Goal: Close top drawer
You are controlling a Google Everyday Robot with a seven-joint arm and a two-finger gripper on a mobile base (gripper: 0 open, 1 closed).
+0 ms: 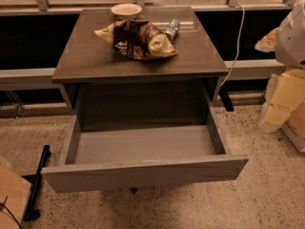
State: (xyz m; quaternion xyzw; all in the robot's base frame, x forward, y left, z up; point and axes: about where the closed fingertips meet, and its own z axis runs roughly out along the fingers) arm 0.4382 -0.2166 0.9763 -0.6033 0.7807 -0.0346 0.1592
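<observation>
The top drawer is pulled far out of the grey-brown cabinet. Its plain flat front faces me and its light grey interior holds nothing. The two shallower drawer fronts are hidden below it. My arm shows as white and cream blocks at the right edge, and the gripper hangs there to the right of the drawer's right front corner, apart from it and holding nothing that I can see.
On the cabinet top lie a crumpled chip bag, a pale bowl and a can. A white cable hangs at the right. A black bar and a wooden piece lie on the speckled floor at left.
</observation>
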